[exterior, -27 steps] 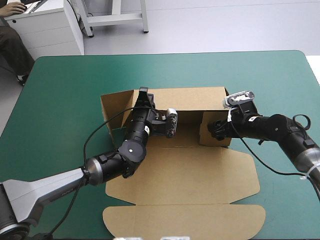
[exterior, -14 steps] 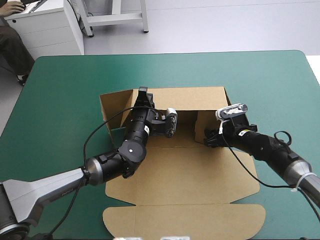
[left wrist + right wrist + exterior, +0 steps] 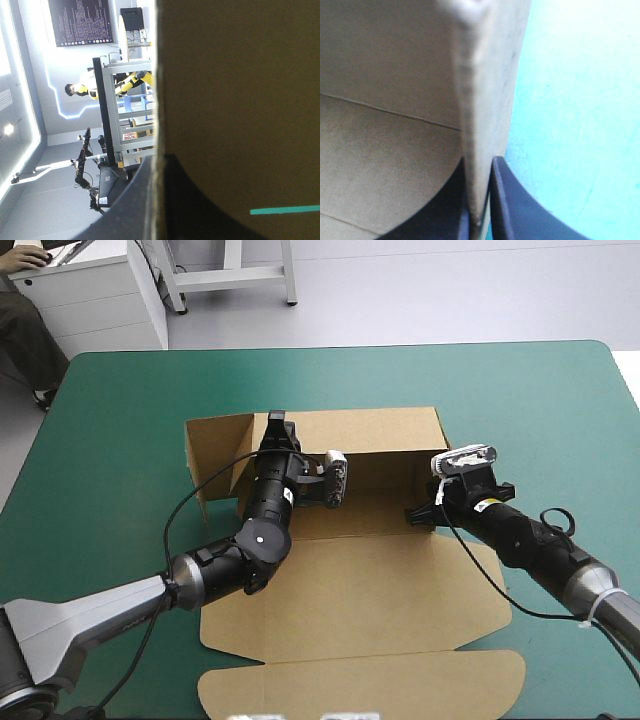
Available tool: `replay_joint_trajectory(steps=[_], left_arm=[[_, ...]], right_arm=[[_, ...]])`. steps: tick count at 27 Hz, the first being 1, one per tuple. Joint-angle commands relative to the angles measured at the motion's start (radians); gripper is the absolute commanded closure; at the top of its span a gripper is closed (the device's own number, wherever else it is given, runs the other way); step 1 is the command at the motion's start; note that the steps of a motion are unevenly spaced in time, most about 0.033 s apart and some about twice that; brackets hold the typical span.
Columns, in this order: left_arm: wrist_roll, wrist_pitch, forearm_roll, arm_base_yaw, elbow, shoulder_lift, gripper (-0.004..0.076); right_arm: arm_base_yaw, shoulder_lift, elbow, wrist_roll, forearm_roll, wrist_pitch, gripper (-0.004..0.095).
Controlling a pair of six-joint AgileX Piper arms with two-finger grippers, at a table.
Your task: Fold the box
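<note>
The brown box [image 3: 380, 580] lies mid-table, its lid panel and rounded front flap [image 3: 360, 685] flat toward me. The back wall [image 3: 385, 432] stands upright, and a side flap [image 3: 215, 450] stands at its left end. My left gripper [image 3: 274, 430] is shut on the back wall's top edge near the left corner. In the left wrist view the board [image 3: 240, 100] runs between the black fingers [image 3: 200, 200]. My right gripper [image 3: 414, 513] is shut on the raised right side wall. In the right wrist view that board's edge [image 3: 475, 125] sits pinched between the fingers [image 3: 515, 210].
The teal-green cover [image 3: 120, 440] shows to the left, beyond and to the right of the box [image 3: 580, 100]. The box's front flap reaches close to the table's near edge.
The right gripper slid in toward the box's middle and closed on the right side wall, which now stands square at the box's right end. The left gripper and the whole box shifted a little left.
</note>
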Motion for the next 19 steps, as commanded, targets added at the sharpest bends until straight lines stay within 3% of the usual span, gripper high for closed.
replay_joint_trajectory(steps=[1,5,7,11,14,16,19], left_arm=[[-0.008,-0.013,0.067,-0.008,-0.027,-0.035,0.0734],[-0.010,-0.015,0.093,-0.008,-0.027,-0.035,0.0727],[-0.010,-0.019,0.101,-0.008,-0.027,-0.035,0.0676],[-0.015,-0.019,0.101,-0.008,-0.027,-0.035,0.0421],[-0.080,0.004,0.102,-0.008,-0.027,-0.035,0.0145],[-0.080,0.019,0.102,-0.008,-0.027,-0.035,0.0102],[-0.080,0.067,0.102,-0.023,-0.027,-0.035,0.0106]], right_arm=[[0.008,-0.032,-0.031,-0.018,0.000,-0.066,0.0919],[0.008,-0.032,-0.031,-0.018,0.000,-0.066,0.0922],[0.008,-0.032,-0.031,-0.018,0.000,-0.066,0.0922],[0.008,-0.032,-0.031,-0.018,0.000,-0.068,0.0922],[0.008,-0.032,-0.031,-0.018,0.000,-0.070,0.0922],[0.008,-0.030,-0.031,-0.018,0.000,-0.077,0.0922],[0.008,-0.030,-0.038,-0.014,0.000,-0.125,0.0922]])
